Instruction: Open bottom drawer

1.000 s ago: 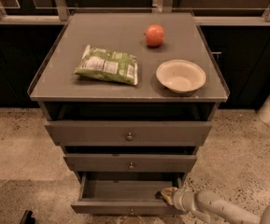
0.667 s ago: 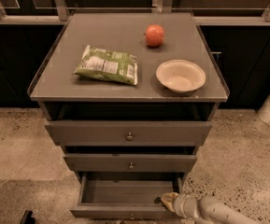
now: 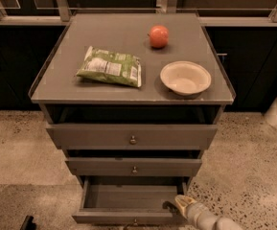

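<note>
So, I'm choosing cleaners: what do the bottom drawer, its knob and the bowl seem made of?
Bottom drawer: flat matte grey with no grain, so painted metal or laminate; I cannot tell which. Knob: small, round, paler than the panel, likely metal. Bowl: pale beige, dull, thin-rimmed, probably moulded paper fibre. The claw sits at the open drawer's front corner, on the view's right.

Slim grey bottom drawer [image 3: 104, 217] with the small round metal knob [image 3: 135, 222] is pulled out toward the near side; gripper [image 3: 174, 205] sits at its near right corner.
</note>
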Action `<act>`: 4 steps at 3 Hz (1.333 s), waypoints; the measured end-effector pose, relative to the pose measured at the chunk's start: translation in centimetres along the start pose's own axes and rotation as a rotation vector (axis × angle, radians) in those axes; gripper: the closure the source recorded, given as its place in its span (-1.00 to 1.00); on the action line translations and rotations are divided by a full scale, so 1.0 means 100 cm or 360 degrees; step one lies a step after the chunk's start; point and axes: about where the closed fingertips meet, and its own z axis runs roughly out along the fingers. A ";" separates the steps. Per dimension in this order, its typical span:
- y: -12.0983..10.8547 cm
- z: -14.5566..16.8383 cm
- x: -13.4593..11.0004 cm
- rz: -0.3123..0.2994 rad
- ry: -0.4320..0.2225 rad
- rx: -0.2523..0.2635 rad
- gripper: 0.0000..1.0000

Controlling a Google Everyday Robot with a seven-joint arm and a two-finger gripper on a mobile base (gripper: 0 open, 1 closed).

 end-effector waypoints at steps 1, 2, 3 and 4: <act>-0.021 -0.022 -0.011 0.0067 -0.0077 0.0106 0.15; -0.021 -0.022 -0.010 0.0067 -0.0075 0.0106 -0.32; -0.021 -0.022 -0.010 0.0067 -0.0075 0.0106 -0.79; -0.021 -0.022 -0.010 0.0067 -0.0075 0.0106 -1.00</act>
